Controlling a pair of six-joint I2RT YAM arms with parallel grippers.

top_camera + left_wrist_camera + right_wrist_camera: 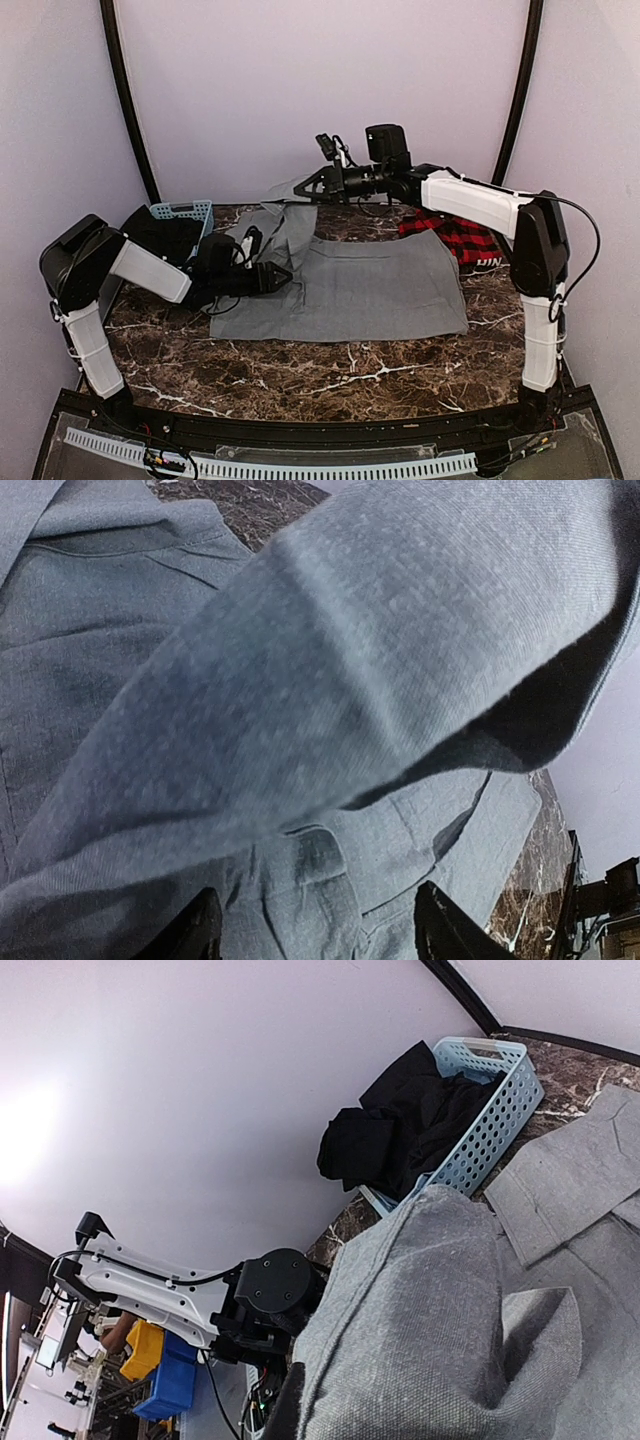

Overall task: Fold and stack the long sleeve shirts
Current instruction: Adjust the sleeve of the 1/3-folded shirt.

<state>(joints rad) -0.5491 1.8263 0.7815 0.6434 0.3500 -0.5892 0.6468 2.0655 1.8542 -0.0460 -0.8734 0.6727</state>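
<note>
The plain grey shirt (370, 285) lies spread on the dark marble table. My right gripper (303, 187) is shut on a part of it at the back left and holds that part up off the table; in the right wrist view the grey cloth (450, 1340) drapes over the jaws and hides them. My left gripper (282, 278) sits low at the shirt's left edge. In the left wrist view its fingers (195, 935) stand wide apart over flat grey cloth (330, 880), with the lifted fold (350, 660) hanging above. The red-and-black plaid shirt (460, 240) lies bunched at the back right.
A light blue basket (185, 210) holding black clothes stands at the back left, also in the right wrist view (490, 1120). The marble table (330, 370) runs to its near edge. White walls close in the back and sides.
</note>
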